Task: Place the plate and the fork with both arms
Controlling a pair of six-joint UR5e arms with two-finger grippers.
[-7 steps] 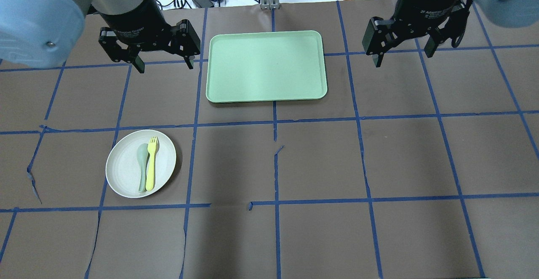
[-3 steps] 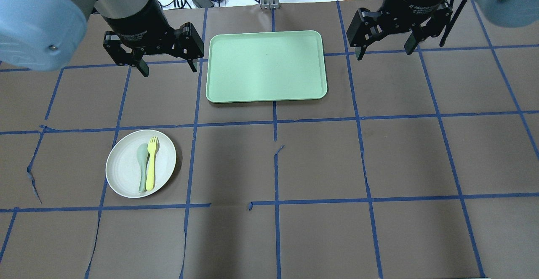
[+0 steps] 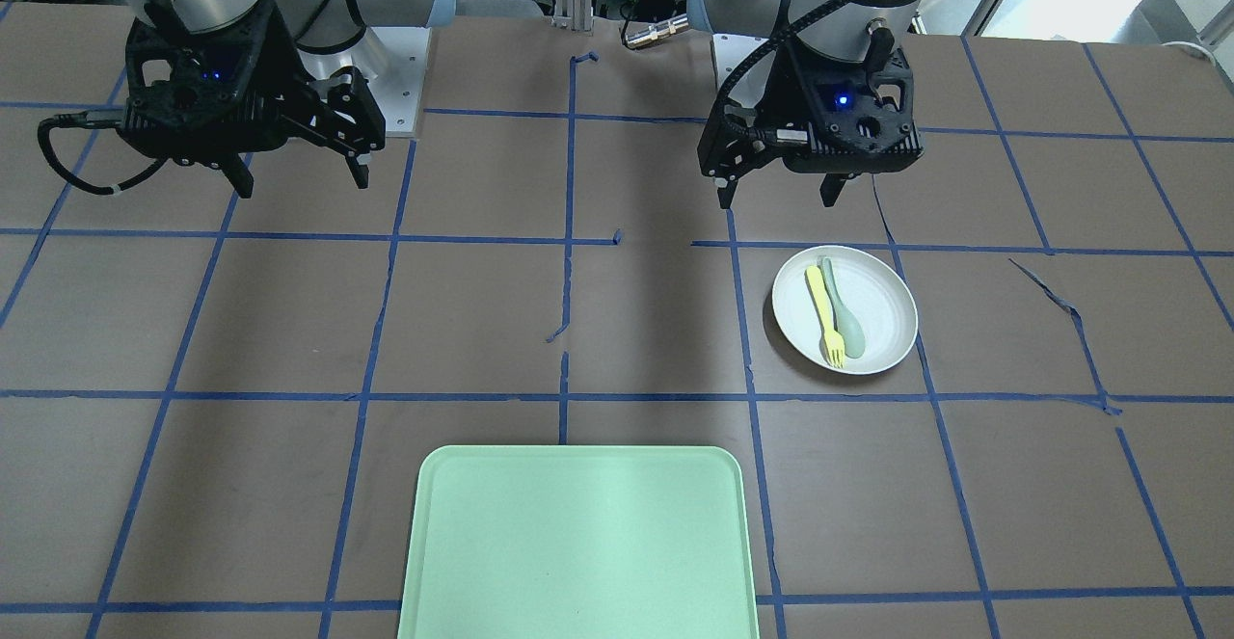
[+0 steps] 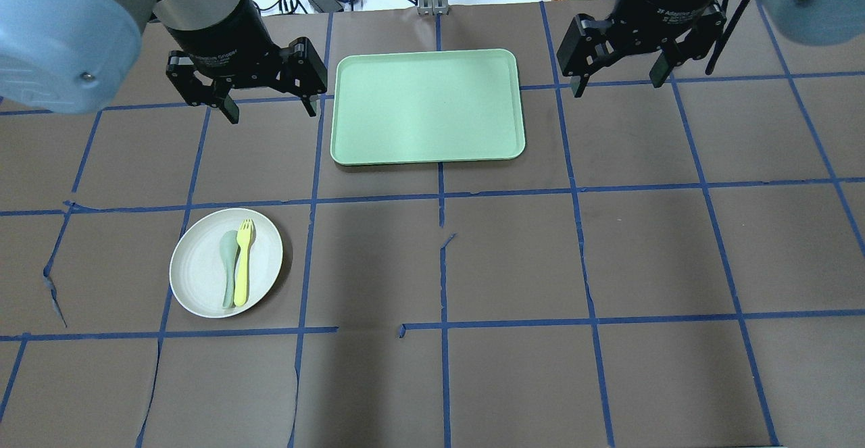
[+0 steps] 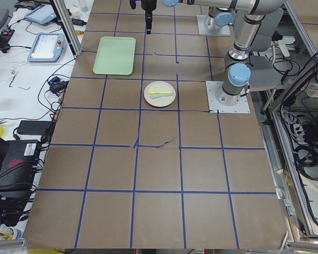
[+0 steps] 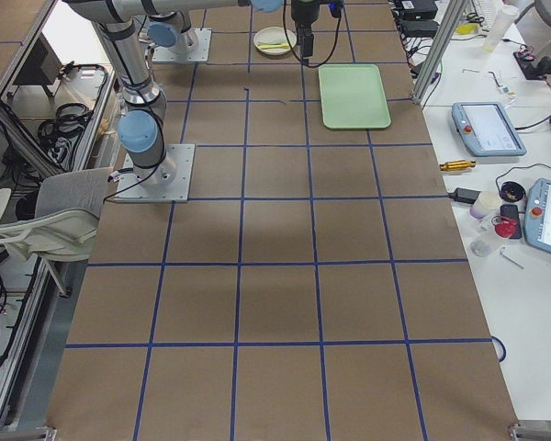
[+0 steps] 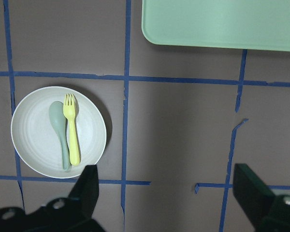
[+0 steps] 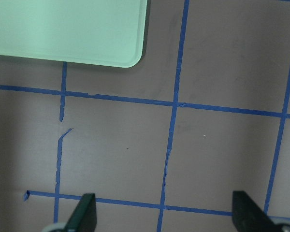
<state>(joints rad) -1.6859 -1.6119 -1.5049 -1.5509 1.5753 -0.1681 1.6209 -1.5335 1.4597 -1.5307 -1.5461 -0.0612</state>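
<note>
Both arms hover over the taped bench (image 4: pixel 513 252), the plate not yet touched. My left gripper (image 4: pixel 270 109) hangs above the far part of the bench, just beside the left short edge of the light-green tray (image 4: pixel 427 107). Its two black fingers are spread wide and hold nothing. My right gripper (image 4: pixel 616 86) hangs off the tray's opposite short edge, a little farther from it, its fingers likewise parted and holding nothing.

The white plate (image 4: pixel 196 276) sits flat on the bench in my left half, nearer to my base than the tray and well apart from it. It lies inside one square of the blue tape grid (image 4: pixel 507 192), and its rim nearly touches the tape line on its left. From the camera across the bench, my left gripper is between my base and the plate, clear of the rim.

The pale-yellow fork (image 4: pixel 242 269) lies on the plate, alongside a grey-green spoon (image 4: pixel 228 269). Their handles touch, and the tines and the spoon's bowl both point away from me. The fork lies on the side toward the middle of the bench.

My left wrist camera looks straight down on the plate, the fork, the spoon and a strip of the tray, with my two fingertips far apart at the bottom of the view. My right wrist camera takes in brown bench, blue tape and one rounded corner of the tray (and both fingertips, again set wide).
</note>
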